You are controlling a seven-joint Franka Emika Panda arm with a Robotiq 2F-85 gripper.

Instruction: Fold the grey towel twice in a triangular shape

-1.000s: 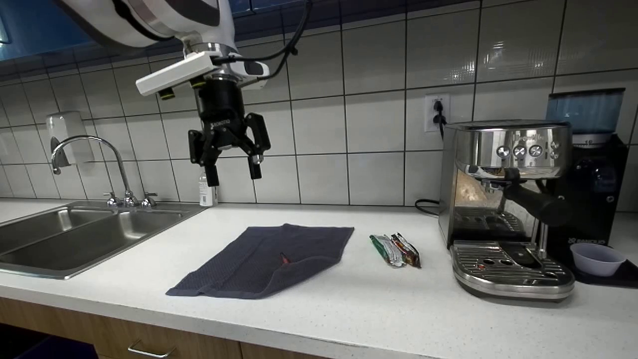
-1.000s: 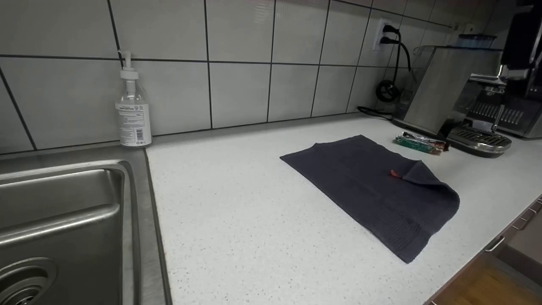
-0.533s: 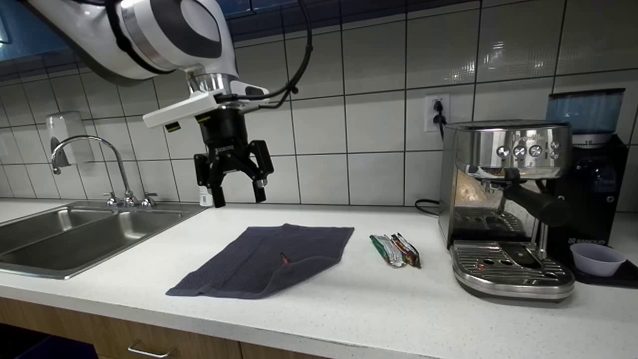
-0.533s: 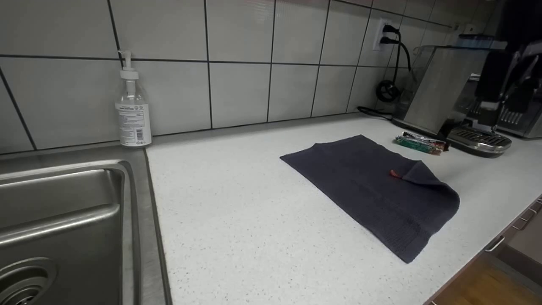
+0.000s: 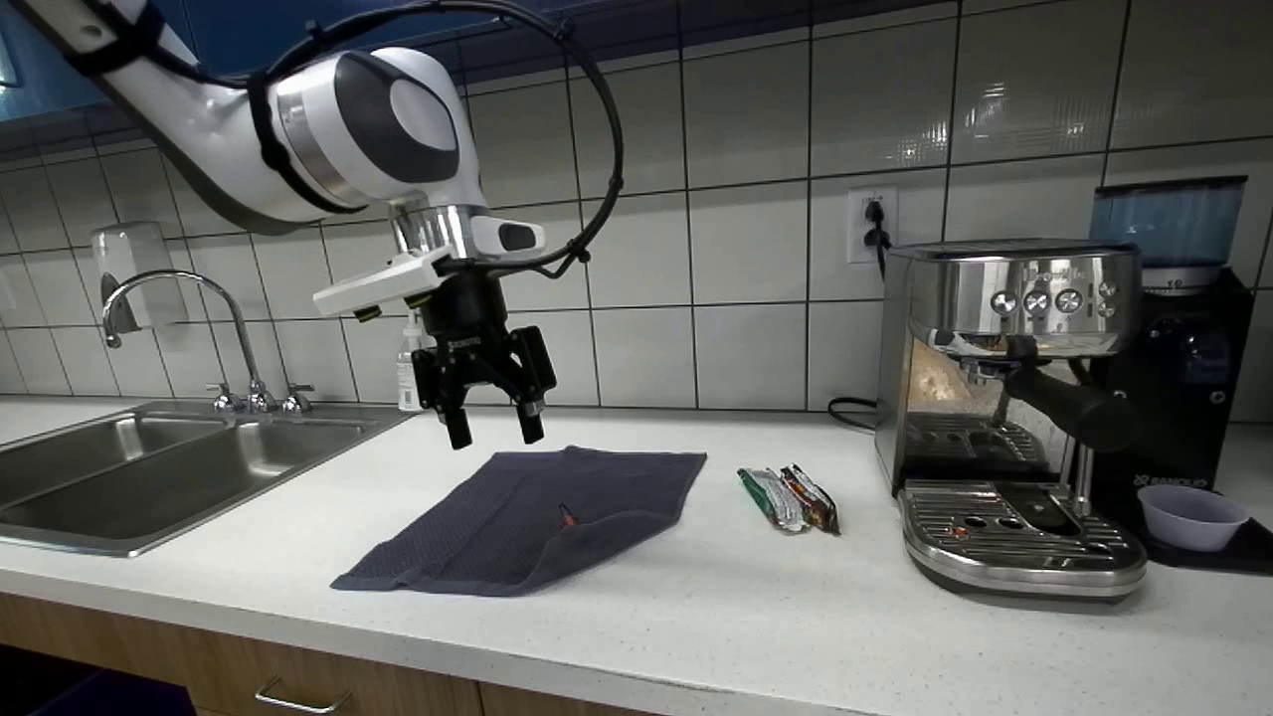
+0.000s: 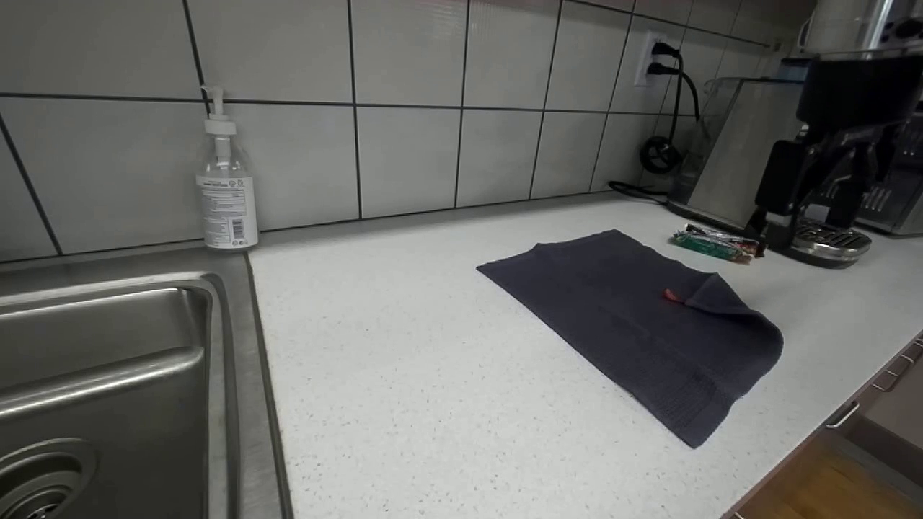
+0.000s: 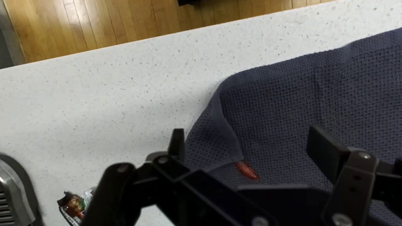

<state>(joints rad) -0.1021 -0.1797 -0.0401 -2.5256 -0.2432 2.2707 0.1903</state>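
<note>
The grey towel (image 5: 507,522) lies spread on the counter in both exterior views. One of its corners is turned over onto it, as the wrist view shows at the folded flap (image 7: 210,141). From that corner's tip sticks a small red tag (image 7: 247,169). My gripper (image 5: 496,436) hangs pointing down above the towel, apart from it, with nothing between its spread fingers. In the wrist view the gripper (image 7: 246,135) spans the turned corner and tag from above, and its own parts cover some of the cloth. At the right of an exterior view the gripper (image 6: 807,216) partly shows.
Snack packets (image 5: 786,499) lie right of the towel, with the coffee machine (image 5: 1009,298) beyond them. A sink (image 5: 229,452) is set in at the left, and a pump bottle (image 6: 227,202) stands by the wall. The counter's front edge (image 7: 132,44) runs close past the towel.
My gripper has come down toward the towel and shifted slightly right in the exterior view with the sink at left. It stays open. The towel and its turned corner have not moved.
</note>
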